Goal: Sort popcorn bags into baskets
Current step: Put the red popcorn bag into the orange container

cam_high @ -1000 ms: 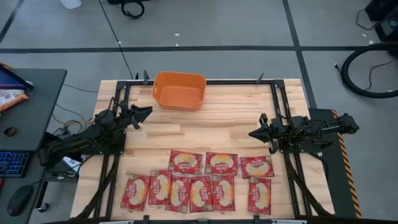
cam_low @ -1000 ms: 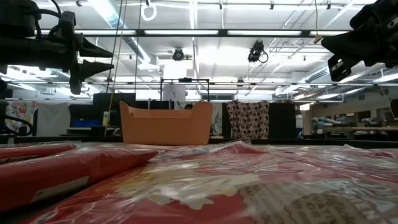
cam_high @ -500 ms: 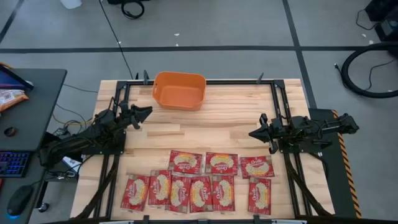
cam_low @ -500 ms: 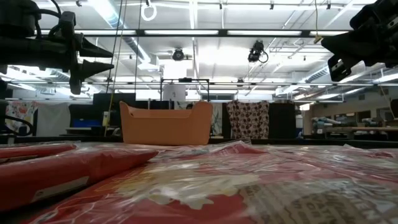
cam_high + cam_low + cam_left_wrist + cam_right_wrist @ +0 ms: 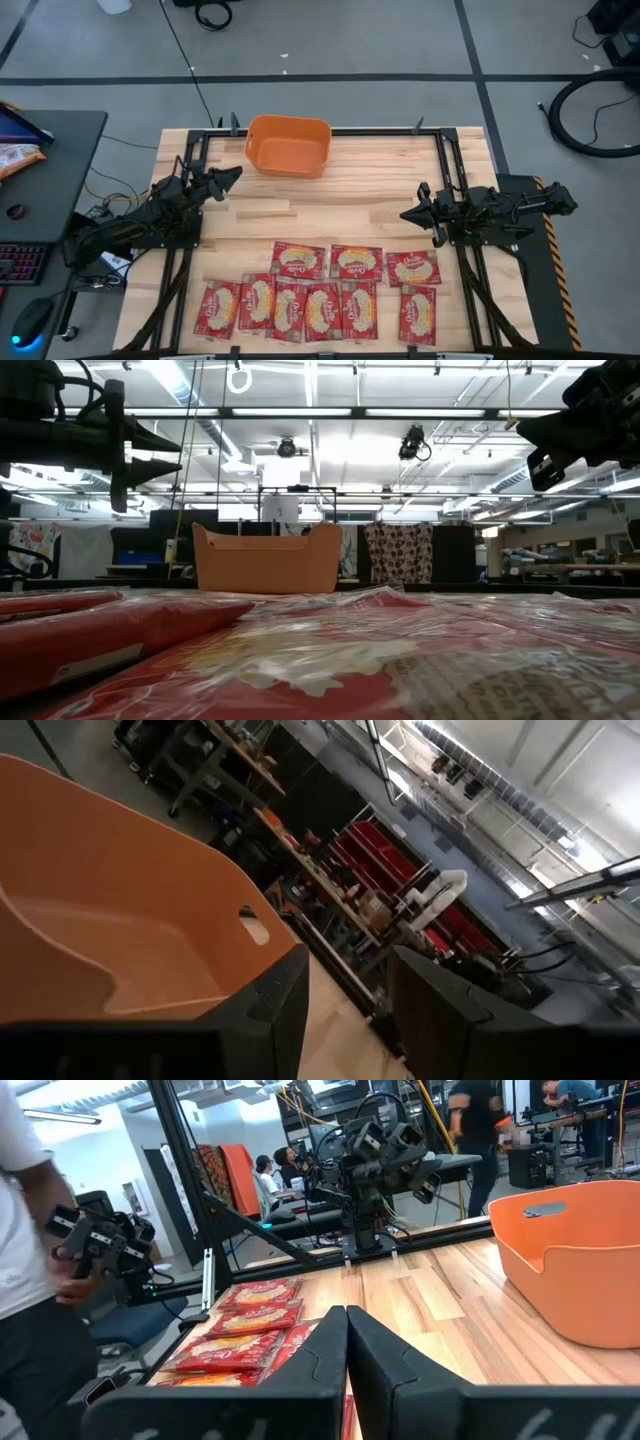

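Several red popcorn bags [image 5: 323, 290] lie flat in two rows along the table's near edge, and they fill the foreground of the low view [image 5: 330, 660]. The orange basket [image 5: 288, 145] stands on its base at the far edge, middle-left, also seen as the basket [image 5: 110, 920] and the basket [image 5: 580, 1250]. My left gripper [image 5: 236, 173] hovers open just near-left of the basket, fingers pointing at it [image 5: 350, 968]. My right gripper [image 5: 404, 214] hangs shut above bare wood on the table's right [image 5: 347, 1312], beyond the bags' far row. Both are raised off the table [image 5: 175, 450] [image 5: 525, 425].
Black frame rails [image 5: 450, 170] run along the table's left, right and far sides. A dark side desk [image 5: 40, 180] with an orange-and-white packet [image 5: 15, 157] stands left of the table. Bare wood [image 5: 330, 205] lies between basket and bags. A person [image 5: 25, 1230] stands beside the table.
My left gripper has shifted a little toward the table's far edge, closer to the basket. The right arm, the bags and the basket have kept still.
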Controlling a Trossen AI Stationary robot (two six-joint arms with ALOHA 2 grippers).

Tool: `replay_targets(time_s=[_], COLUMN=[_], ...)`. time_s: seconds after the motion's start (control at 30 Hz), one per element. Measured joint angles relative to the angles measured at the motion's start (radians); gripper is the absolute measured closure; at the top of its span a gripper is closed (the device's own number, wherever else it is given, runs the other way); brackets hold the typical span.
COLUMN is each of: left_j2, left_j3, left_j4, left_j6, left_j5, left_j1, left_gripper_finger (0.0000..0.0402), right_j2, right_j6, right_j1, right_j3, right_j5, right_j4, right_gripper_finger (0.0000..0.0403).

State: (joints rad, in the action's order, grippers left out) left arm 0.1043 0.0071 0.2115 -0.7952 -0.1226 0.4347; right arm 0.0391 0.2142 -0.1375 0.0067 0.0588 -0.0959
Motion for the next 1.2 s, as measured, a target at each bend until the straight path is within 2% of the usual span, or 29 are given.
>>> replay_targets(time_s=[0.23, 0.33, 0.57, 0.7, 0.9, 1.03, 1.2], left_j2=[0.001, 0.0, 0.079, 0.193, 0.426, 0.585, 0.76], left_j3=[0.0, 0.012, 0.189, 0.313, 0.454, 0.498, 0.512], left_j4=[0.103, 0.22, 0.225, 0.227, 0.227, 0.225, 0.367], left_j6=[-0.309, -0.335, -0.281, -0.218, -0.152, -0.154, -0.201], left_j5=[0.048, 0.041, 0.003, 0.004, 0.004, 0.004, 0.004], left_j1=[0.0, 0.0, -0.001, -0.029, -0.122, -0.185, -0.263], left_gripper_finger=[0.026, 0.026, 0.026, 0.026, 0.026, 0.026, 0.026], right_j2=[0.0, 0.0, 0.0, 0.0, 0.0, 0.0, 0.0], right_j6=[0.0, -0.001, -0.068, -0.078, -0.083, -0.002, 0.09], right_j1=[0.0, 0.001, 0.003, 0.003, 0.004, 0.003, 0.004], right_j3=[0.0, 0.0, 0.0, 0.0, 0.0, 0.0, 0.001], right_j5=[0.0, 0.014, 0.233, 0.368, 0.476, 0.465, 0.612], right_j4=[0.0, 0.0, -0.019, -0.144, -0.44, -0.666, -0.784], right_gripper_finger=[0.0386, 0.0386, 0.0386, 0.0386, 0.0386, 0.0386, 0.0386])
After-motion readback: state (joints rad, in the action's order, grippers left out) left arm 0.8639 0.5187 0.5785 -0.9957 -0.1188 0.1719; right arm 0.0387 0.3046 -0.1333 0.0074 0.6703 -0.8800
